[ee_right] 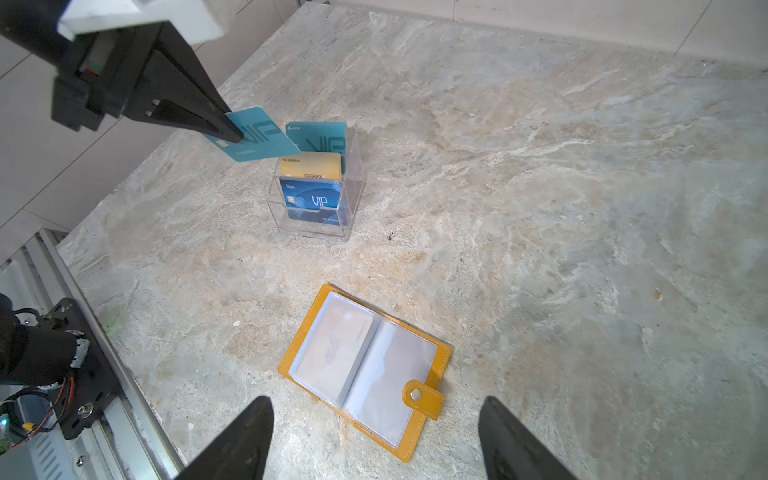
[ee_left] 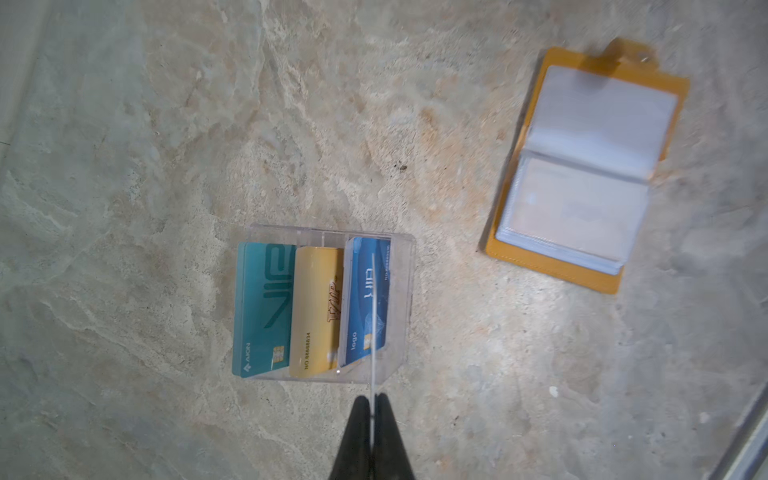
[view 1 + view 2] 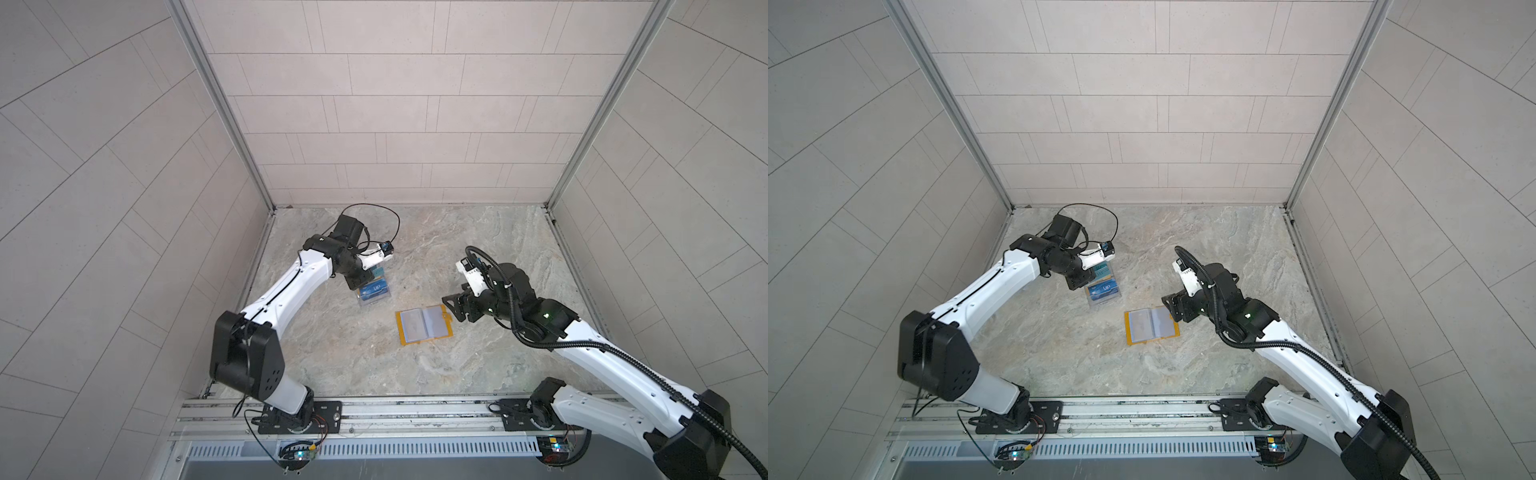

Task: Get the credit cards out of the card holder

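The mustard card holder [image 3: 423,326] [image 1: 365,374] lies open on the table, clear sleeves up and snap tab [image 1: 419,395] out to one side. A pale printed sheet shows through one sleeve [image 1: 332,345]. My right gripper [image 1: 376,399] [image 3: 451,305] hangs open just above the tab side, nothing between its fingers. My left gripper [image 1: 230,131] [image 2: 374,399] is shut on a teal credit card [image 1: 266,141], held in the air over the clear acrylic stand [image 1: 353,195]. In the left wrist view that card shows only as a thin edge. A gold card [image 1: 311,165] and a blue card [image 1: 311,198] stand in the stand.
A second teal card [image 1: 320,135] sits in the stand's back tier. The stand is to the left of the card holder and farther back in both top views. Tiled walls close three sides; a metal rail [image 3: 374,415] with the arm bases runs along the front.
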`<state>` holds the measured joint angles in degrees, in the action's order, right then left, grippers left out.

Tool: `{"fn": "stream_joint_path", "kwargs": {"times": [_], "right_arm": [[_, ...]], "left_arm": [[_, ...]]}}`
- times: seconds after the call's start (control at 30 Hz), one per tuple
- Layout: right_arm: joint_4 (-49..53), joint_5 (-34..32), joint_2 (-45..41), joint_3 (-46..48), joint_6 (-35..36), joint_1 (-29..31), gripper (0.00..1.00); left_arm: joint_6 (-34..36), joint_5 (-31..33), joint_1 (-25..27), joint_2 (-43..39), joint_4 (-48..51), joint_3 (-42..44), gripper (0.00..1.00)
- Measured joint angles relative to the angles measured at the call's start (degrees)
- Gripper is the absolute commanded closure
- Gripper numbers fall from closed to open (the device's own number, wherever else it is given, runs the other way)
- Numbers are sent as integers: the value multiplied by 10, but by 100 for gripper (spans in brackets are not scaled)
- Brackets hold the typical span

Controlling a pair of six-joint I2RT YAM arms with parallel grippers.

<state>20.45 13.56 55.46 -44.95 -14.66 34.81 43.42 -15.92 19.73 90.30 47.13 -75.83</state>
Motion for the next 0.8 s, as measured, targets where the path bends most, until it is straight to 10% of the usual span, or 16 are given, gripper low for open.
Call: {"fn": "stream_joint_path", "kwargs": {"times": [0.8], "right_arm": [[14, -60, -30, 23, -19, -1, 19]], "left_arm": [[113, 44, -39, 129, -1, -77, 100]]}}
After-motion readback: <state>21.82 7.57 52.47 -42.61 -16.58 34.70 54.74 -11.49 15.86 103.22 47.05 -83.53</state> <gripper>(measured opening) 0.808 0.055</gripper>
